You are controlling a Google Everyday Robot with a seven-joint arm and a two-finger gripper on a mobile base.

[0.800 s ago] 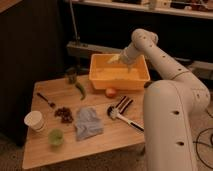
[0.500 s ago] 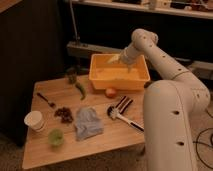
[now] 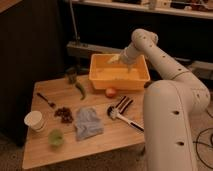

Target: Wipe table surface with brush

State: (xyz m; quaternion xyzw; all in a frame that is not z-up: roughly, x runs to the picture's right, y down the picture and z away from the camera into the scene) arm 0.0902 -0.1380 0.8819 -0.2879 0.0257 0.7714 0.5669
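Well, jaws over yellow bin (image 3: pixel 120 84)

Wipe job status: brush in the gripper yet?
Nothing done. The brush lies unheld on the table surface, beside the striped block. In hand: the gripper hangs over the yellow bin, far from it. Left: reach, grasp, wipe.

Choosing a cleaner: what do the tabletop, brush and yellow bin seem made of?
Table surface: apparently wood, matte light brown, with faint plank lines. Brush: probably plastic, with a black-and-white handle and a whitish round head. Yellow bin: likely moulded plastic, with uniform colour and smooth walls. The gripper hangs over the bin's middle.
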